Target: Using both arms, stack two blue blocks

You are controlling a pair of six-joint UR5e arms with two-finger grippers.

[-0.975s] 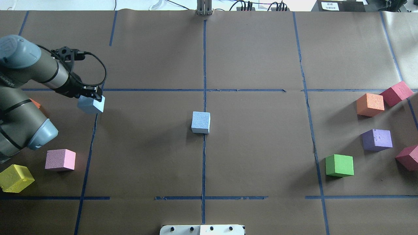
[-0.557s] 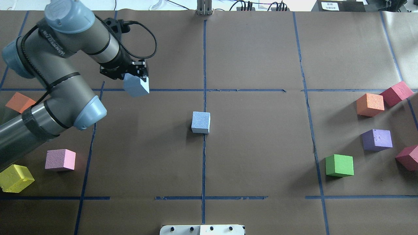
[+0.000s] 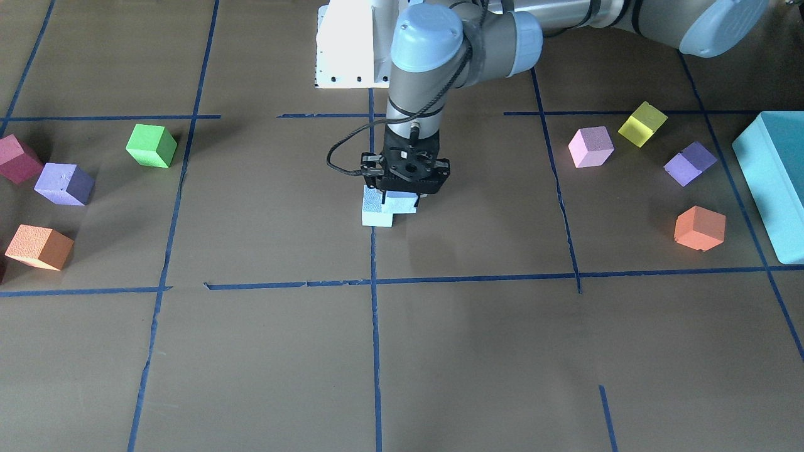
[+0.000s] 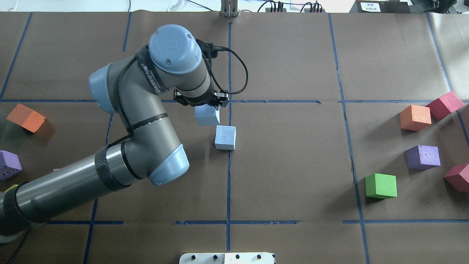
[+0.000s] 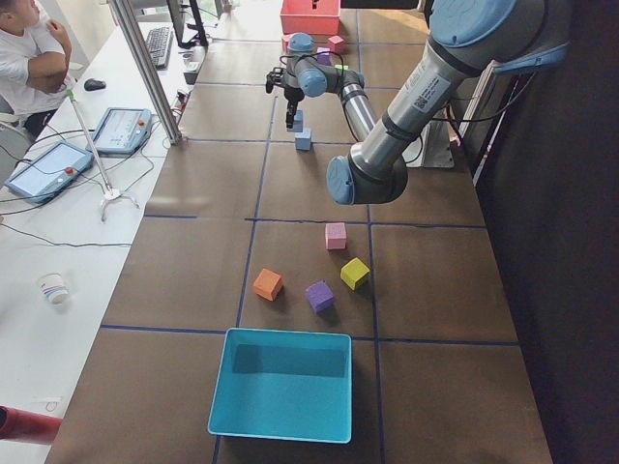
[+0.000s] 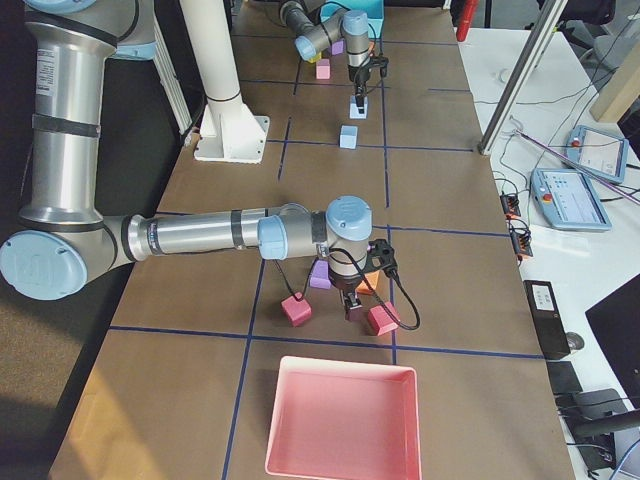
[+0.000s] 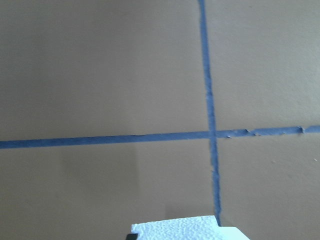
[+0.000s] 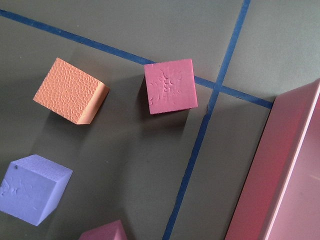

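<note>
One camera is looking down over my shoulders at the table [image 4: 293,55]; another is facing me across it. Both are sharing the centre, where my left pincer [image 4: 205,107] is holding a blue block [image 4: 207,116]. Two are looking along the table from its ends. My wrist cameras are hovering close: left over a tape cross [image 7: 212,134], right beside a pink tray [image 8: 295,165].

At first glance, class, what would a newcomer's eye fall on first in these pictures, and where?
The big grey left arm reaching to the table's middle stands out: its left gripper holds a blue block close beside, not yet on, the second blue block on the centre tape line. Then the bright cubes scattered at both table ends and the large teal box at the robot's left end.
</note>
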